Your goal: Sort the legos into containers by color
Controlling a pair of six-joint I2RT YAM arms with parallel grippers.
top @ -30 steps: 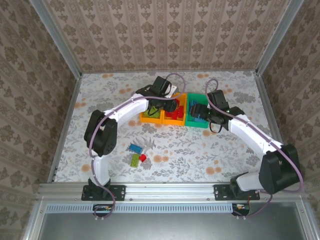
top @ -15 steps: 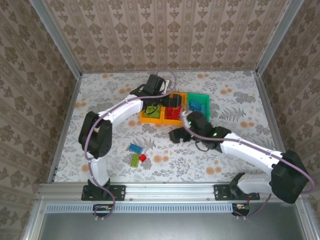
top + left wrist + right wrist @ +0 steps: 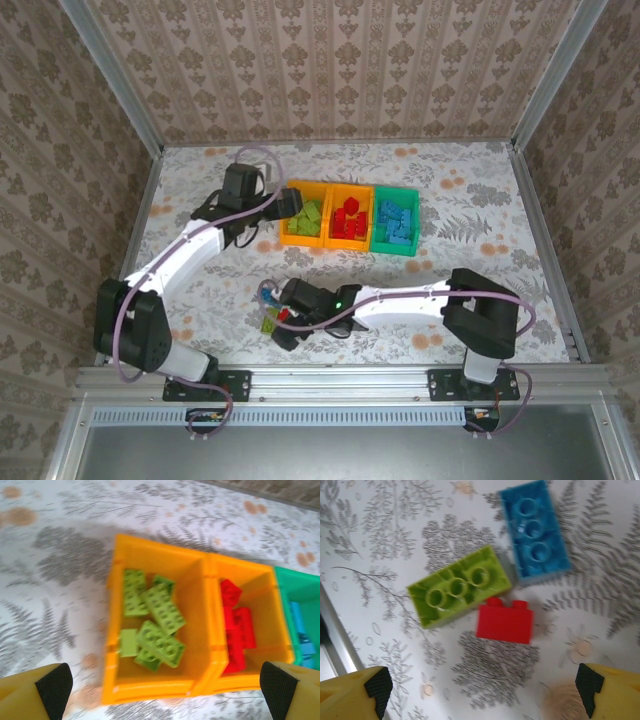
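Three loose studded plastic bricks lie on the flowered tabletop [image 3: 395, 530], well in front of the row of bins [image 3: 300, 240], toward the arm bases: a lime green brick [image 3: 458, 592], a smaller red brick [image 3: 504, 621] just beside its long side, and a blue brick [image 3: 535, 532] just off its end. The right gripper [image 3: 482, 692] hangs directly over them, its yellow fingers spread wide with nothing between them.

Farther back stands the row itself: an orange plastic bin [image 3: 195, 605] holding lime green bricks [image 3: 160, 612], a second orange bin [image 3: 272, 615] joined to it with red bricks [image 3: 239, 630], then a teal-green bin [image 3: 285, 577] with blue bricks [image 3: 300, 630]. The left gripper [image 3: 165, 687] hovers at the green-brick end of the row, fingers wide apart and empty.
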